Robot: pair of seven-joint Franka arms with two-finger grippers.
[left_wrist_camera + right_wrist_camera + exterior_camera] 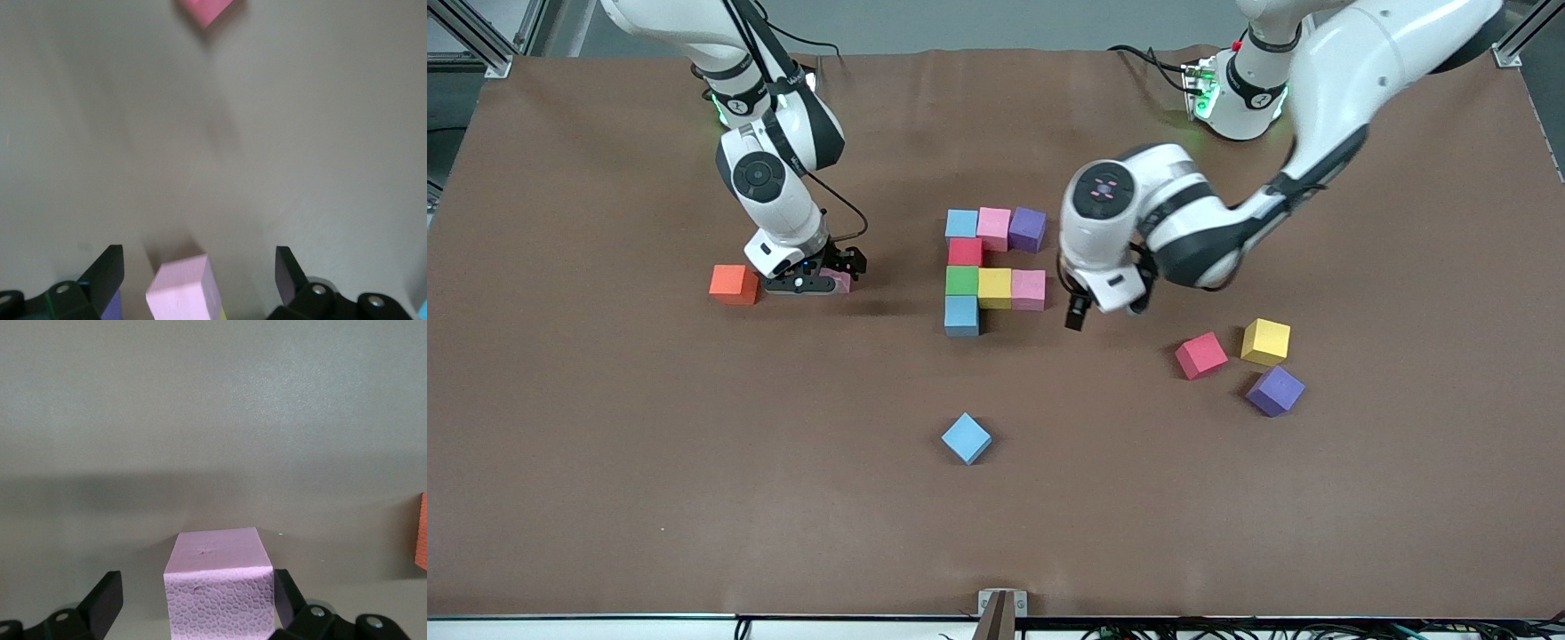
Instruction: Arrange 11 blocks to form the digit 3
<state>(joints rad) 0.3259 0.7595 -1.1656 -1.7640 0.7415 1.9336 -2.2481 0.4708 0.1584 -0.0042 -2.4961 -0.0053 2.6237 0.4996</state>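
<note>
front view shows the digit 3 [994, 271] partly built in the middle of the tabletop [605, 462]: a top row of blue, pink and purple cubes, a red cube under the blue one, then a green, yellow and pink row, and a blue cube [961, 315] nearest the camera. that makes eight placed, so the last row lacks all three cubes.

right wrist view has a loose pink cube [220, 583] sitting on the tabletop squarely between the spread fingers of the right tool [200, 607], neither pad visibly touching it. this tool is hovering over the tabletop toward the right arm's end, just beside the orange cube [735, 284], which is no part of the figure. the step in hand looks like the pick of that pink cube. to do it well, i would keep the fingers level with the cube's flat sides, close evenly so the foam does not twist, and lift straight up clear of the orange one.

left tool [1107, 302] hangs open and empty just beside the middle row's pink end cube [183, 290]; it should pull clear without nudging the row.

spare cubes lie apart: a blue one [967, 437] nearer the camera, and a red [1201, 355], yellow [1265, 341] and purple [1275, 390] toward the left arm's end.
</note>
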